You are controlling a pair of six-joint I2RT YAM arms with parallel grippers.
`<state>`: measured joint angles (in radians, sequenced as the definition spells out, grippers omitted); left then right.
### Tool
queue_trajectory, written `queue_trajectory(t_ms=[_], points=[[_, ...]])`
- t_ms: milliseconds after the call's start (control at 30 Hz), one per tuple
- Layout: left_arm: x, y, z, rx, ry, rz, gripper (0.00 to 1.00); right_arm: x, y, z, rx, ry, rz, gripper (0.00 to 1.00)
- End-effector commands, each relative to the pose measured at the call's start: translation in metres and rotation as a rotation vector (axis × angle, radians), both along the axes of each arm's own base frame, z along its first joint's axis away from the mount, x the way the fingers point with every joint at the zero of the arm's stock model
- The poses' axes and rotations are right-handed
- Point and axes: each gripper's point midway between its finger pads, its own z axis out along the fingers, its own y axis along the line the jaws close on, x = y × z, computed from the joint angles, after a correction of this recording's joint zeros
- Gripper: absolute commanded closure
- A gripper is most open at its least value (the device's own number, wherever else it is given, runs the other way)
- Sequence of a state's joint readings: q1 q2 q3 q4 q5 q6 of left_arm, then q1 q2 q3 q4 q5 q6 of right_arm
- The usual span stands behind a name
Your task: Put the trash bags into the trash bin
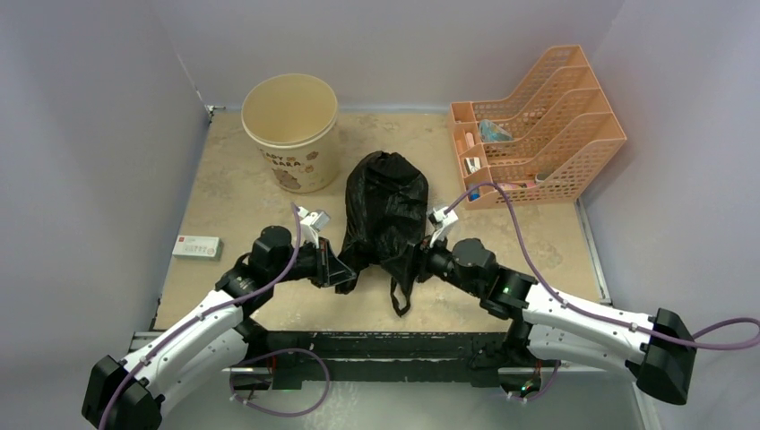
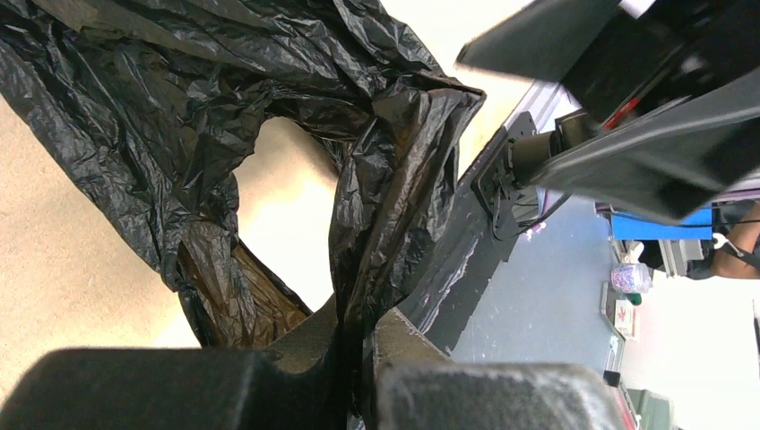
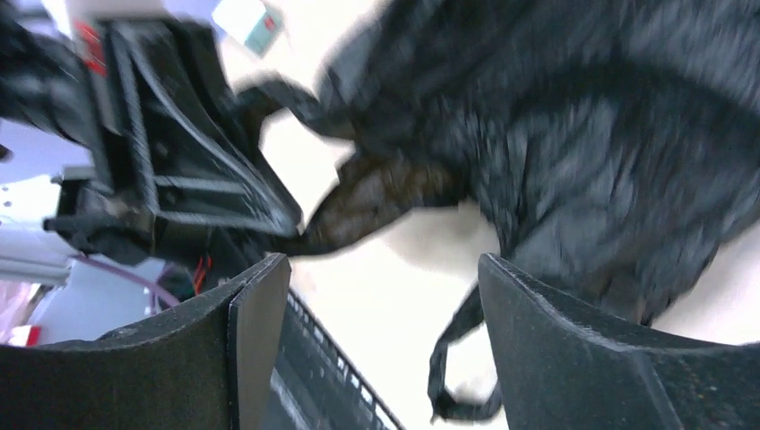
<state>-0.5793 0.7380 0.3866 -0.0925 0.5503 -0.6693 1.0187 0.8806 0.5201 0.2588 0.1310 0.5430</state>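
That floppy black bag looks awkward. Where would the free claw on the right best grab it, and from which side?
Probably the loose loop handle hanging off the trash bag's near edge, approached from the right. It is a narrow strap lying clear on the table, away from the left gripper's pinch, and the open right gripper faces it.

Trash bag (image 1: 387,210) lies on the table (image 1: 233,188), right of the bin (image 1: 300,166).
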Motion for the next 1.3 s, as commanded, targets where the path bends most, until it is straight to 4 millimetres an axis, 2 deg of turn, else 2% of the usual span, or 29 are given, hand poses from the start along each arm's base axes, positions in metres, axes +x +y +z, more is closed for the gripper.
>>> queue_trajectory(t_ms=[0, 167, 367, 600, 833, 933, 1267], points=[[0.009, -0.002, 0.015, -0.013, -0.056, 0.021, 1.0, -0.032, -0.009, -0.052, 0.016, 0.298, 0.006, 0.25], [0.009, 0.0, 0.013, -0.006, -0.042, 0.028, 1.0, -0.049, -0.013, -0.083, 0.047, 0.376, 0.035, 0.32], [0.008, 0.0, 0.01, 0.0, -0.032, 0.026, 1.0, -0.066, -0.001, -0.098, 0.061, 0.382, 0.17, 0.38], [0.007, 0.0, 0.01, 0.001, -0.027, 0.025, 1.0, -0.058, 0.013, -0.12, -0.028, 0.368, 0.197, 0.47], [0.005, 0.001, 0.007, 0.004, -0.018, 0.028, 1.0, -0.067, 0.017, -0.134, -0.051, 0.357, 0.275, 0.56], [0.005, 0.001, 0.005, 0.003, -0.015, 0.027, 1.0, -0.071, 0.021, -0.136, -0.057, 0.339, 0.322, 0.56], [0.006, 0.002, 0.004, 0.011, -0.013, 0.032, 1.0, -0.058, 0.02, -0.156, -0.144, 0.373, 0.228, 0.56]])
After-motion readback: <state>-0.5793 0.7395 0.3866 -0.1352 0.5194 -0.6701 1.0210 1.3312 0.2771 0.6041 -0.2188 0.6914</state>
